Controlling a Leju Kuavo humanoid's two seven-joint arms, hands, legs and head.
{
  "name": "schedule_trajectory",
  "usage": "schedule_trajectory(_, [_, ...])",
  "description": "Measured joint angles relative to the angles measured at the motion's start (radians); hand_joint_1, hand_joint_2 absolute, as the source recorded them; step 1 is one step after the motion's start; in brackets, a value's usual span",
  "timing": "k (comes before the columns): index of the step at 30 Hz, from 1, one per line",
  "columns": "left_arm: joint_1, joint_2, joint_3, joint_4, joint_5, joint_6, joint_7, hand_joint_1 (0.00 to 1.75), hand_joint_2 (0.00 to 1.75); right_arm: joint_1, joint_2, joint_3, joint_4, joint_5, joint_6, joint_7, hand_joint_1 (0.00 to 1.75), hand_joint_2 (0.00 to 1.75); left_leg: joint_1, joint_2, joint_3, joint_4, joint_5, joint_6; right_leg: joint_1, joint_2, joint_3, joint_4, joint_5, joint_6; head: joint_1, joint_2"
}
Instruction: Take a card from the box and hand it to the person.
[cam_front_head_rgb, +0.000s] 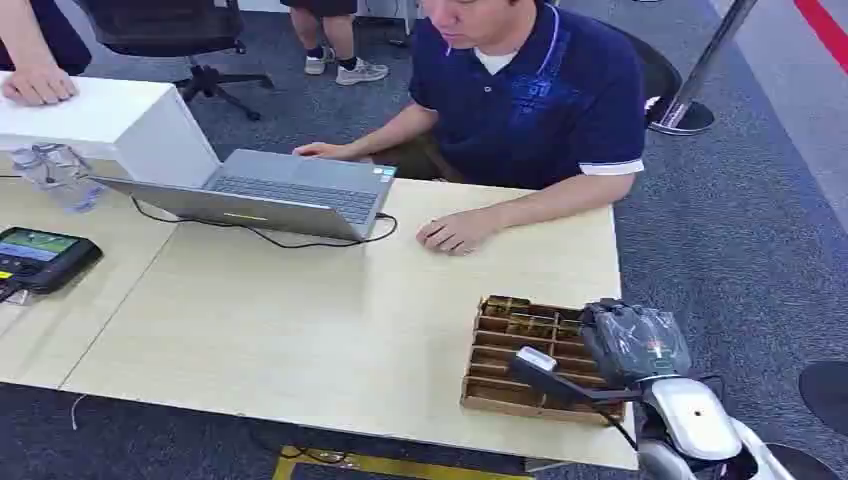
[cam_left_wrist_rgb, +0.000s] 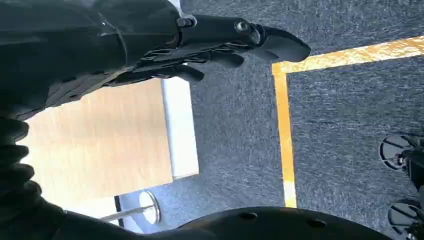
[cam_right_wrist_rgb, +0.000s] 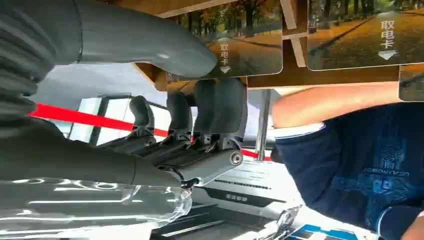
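Now the right hand (cam_front_head_rgb: 632, 342) is held over the box (cam_front_head_rgb: 520, 358) of cards (cam_right_wrist_rgb: 250, 45).
Its fingers are parted, nothing gripped; the left hand (cam_left_wrist_rgb: 200, 45) is seen empty, fingers loosely extended.

Floor is covered in dark blue-grey carpet (cam_front_head_rgb: 740, 230), marked with yellow tape (cam_left_wrist_rgb: 285, 135) and a red stripe (cam_front_head_rgb: 825, 25). A light wood surface (cam_front_head_rgb: 300, 320) is set on it. A black office chair (cam_front_head_rgb: 175, 30) and a chrome stanchion base (cam_front_head_rgb: 680, 115) are seen behind. Lighting is even.
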Motion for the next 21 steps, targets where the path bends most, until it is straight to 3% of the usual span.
schedule_trajectory(9, [0.000,0.000,0.000,0.000,-0.001,0.000,0.000,0.00,1.75,-0.001,0.000,0.000,0.001,-0.002,0.000,0.000,1.17,1.75,0.000,0.000,0.000,0.000,0.000,0.000,0.000,0.000,0.000,0.000,0.000,0.000,0.000,0.000])
schedule_trajectory(11, [0.000,0.000,0.000,0.000,-0.003,0.000,-0.001,0.00,1.75,-0.001,0.000,0.000,0.002,-0.005,0.000,0.000,1.08,1.75,0.000,0.000,0.000,0.000,0.000,0.000,0.000,0.000,0.000,0.000,0.000,0.000,0.000,0.000])
schedule_trajectory(13, [0.000,0.000,0.000,0.000,-0.003,-0.002,-0.001,0.00,1.75,-0.001,0.000,0.000,0.003,-0.007,0.000,0.000,1.12,1.75,0.000,0.000,0.000,0.000,0.000,0.000,0.000,0.000,0.000,0.000,0.000,0.000,0.000,0.000])
schedule_trajectory(17, [0.000,0.000,0.000,0.000,-0.003,-0.002,-0.001,0.00,1.75,-0.002,0.000,0.000,0.006,-0.008,0.000,0.000,0.93,1.75,0.000,0.000,0.000,0.000,0.000,0.000,0.000,0.000,0.000,0.000,0.000,0.000,0.000,0.000])
schedule_trajectory(21, [0.000,0.000,0.000,0.000,-0.003,-0.002,-0.001,0.00,1.75,-0.001,0.000,0.000,0.007,-0.008,0.000,0.000,0.91,1.75,0.000,0.000,0.000,0.000,0.000,0.000,0.000,0.000,0.000,0.000,0.000,0.000,0.000,0.000])
